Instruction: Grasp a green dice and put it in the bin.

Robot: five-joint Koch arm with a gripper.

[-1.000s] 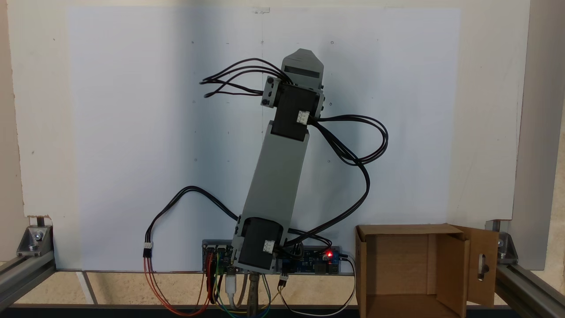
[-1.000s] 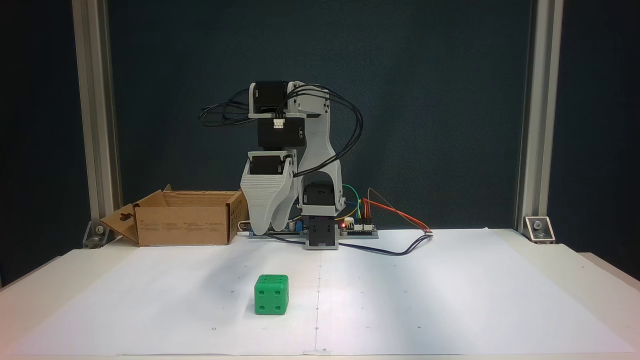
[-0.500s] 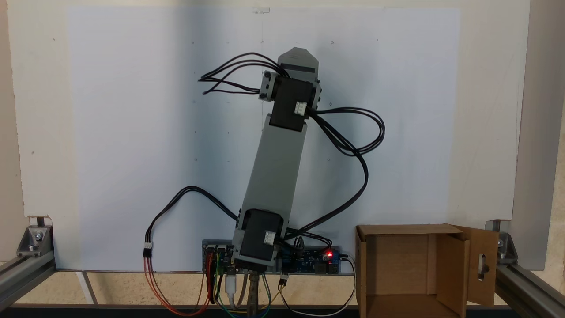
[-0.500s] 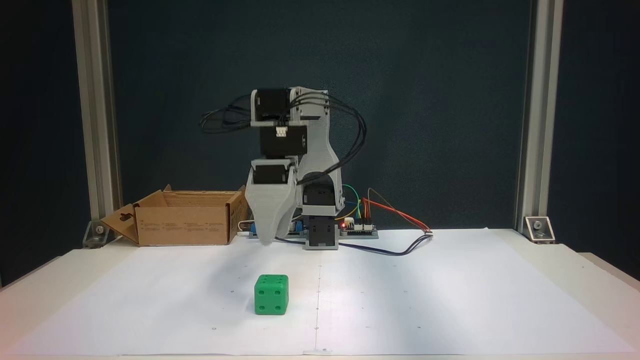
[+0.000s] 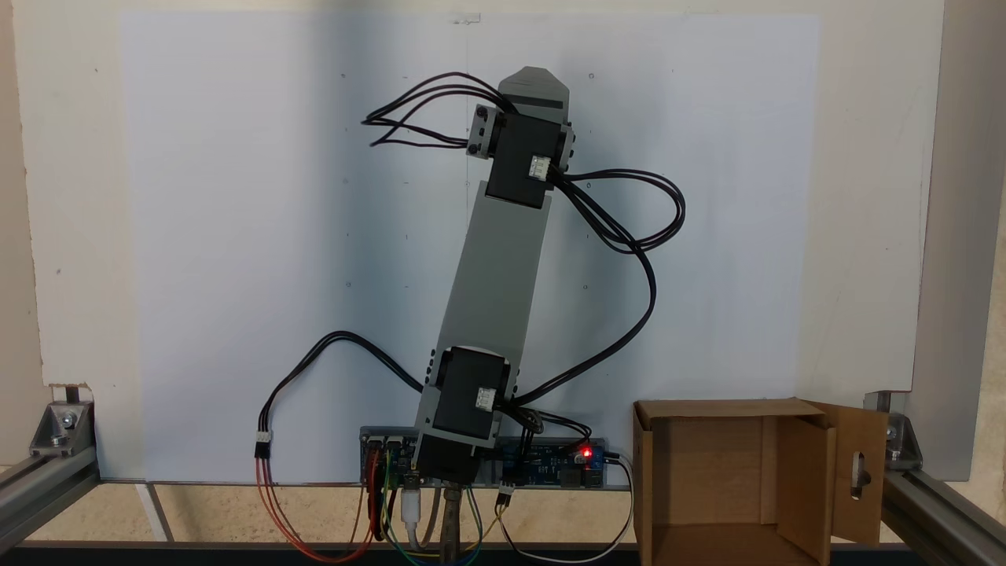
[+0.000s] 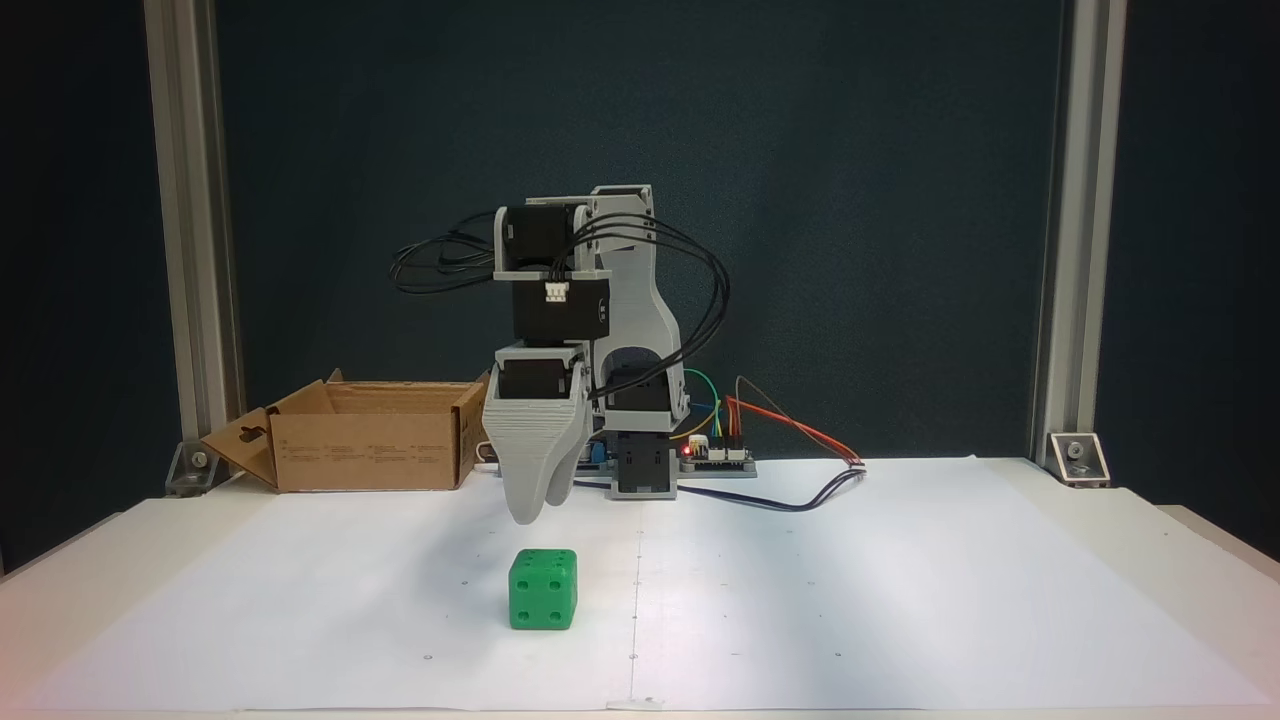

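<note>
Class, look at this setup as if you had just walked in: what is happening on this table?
A small grey robot arm reaches out over a white sheet. Its gripper hangs just above and behind a green dice, not touching it; the jaws are partly open. The dice sits alone on the sheet, four pips facing the camera. The cardboard bin stands open beside the arm's base.

Over the last 1 s the arm reaches further out over the paper. Gripper (image 6: 537,508) tips are lower & nearer the green dice (image 6: 543,589) vs before, hanging just above/behind it, not touching.
</note>
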